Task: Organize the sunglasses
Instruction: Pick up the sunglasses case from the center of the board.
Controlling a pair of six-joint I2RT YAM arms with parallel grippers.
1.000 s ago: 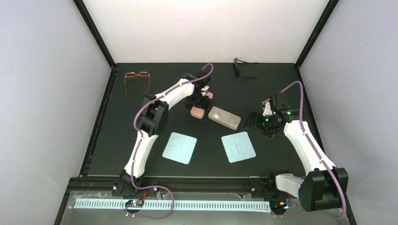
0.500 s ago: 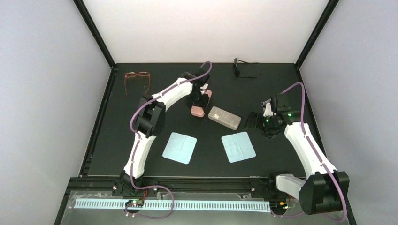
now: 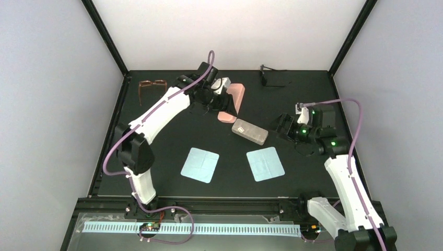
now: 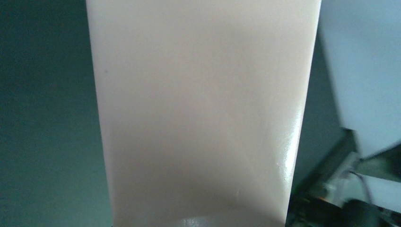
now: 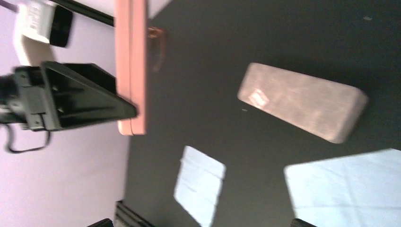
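The sunglasses (image 3: 271,77), a thin black pair, lie at the table's back edge, right of centre, far from both grippers. My left gripper (image 3: 224,97) is shut on the pink case (image 3: 234,100) and holds it off the table, tilted. That pink case (image 4: 203,113) fills the left wrist view and hides the fingers there. In the right wrist view the pink case (image 5: 131,66) shows edge-on with a black left finger (image 5: 80,101) against it. My right gripper (image 3: 286,132) stands open and empty, just right of the grey case (image 3: 250,132).
A brown-framed pair of glasses (image 3: 152,88) lies at the back left. Two light blue cloths (image 3: 199,164) (image 3: 265,163) lie flat in front of the grey case (image 5: 302,101). Black frame posts run along both table sides.
My left arm has lifted the pink case off the table and carried it back and to the right, tilting it. My right arm has risen and turned a little.
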